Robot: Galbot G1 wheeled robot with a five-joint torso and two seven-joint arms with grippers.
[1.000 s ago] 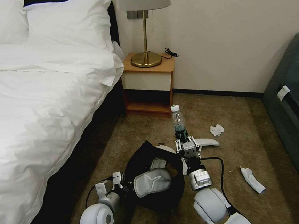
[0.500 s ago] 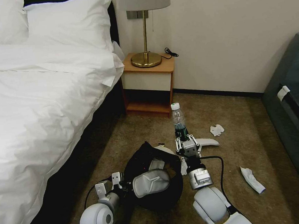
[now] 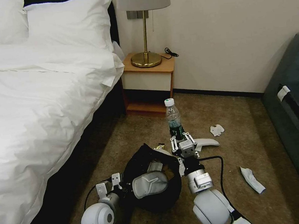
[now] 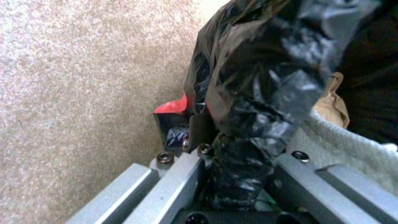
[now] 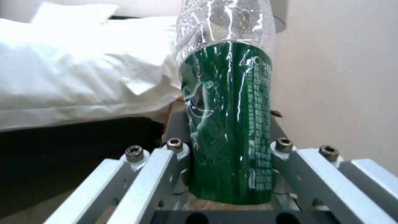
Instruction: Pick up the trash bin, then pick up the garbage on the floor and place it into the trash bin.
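The trash bin (image 3: 170, 190), lined with a crinkly black bag (image 4: 257, 71), hangs low at the left with my left gripper (image 3: 127, 187) shut on its rim (image 4: 236, 174). A white slipper (image 3: 150, 184) lies across its mouth, with brown paper (image 4: 331, 104) and a red packet (image 4: 172, 107) beside the bag. My right gripper (image 3: 180, 139) is shut on a small plastic bottle (image 3: 173, 118) with a green label (image 5: 228, 118), held upright above the carpet just right of the bin. Its fingers (image 5: 166, 161) clamp the bottle's lower part.
Garbage on the carpet: a second white slipper (image 3: 205, 142), a crumpled tissue (image 3: 216, 129), another tissue (image 3: 252, 179), and a gold wrapper (image 3: 159, 146) by the bin. The bed (image 3: 34, 111) is at left, a nightstand (image 3: 149, 86) with a lamp is ahead, and a dark sofa (image 3: 296, 113) is at right.
My right gripper has risen and shifted a little left toward the bin, carrying the bottle. The bin and left gripper have barely moved.
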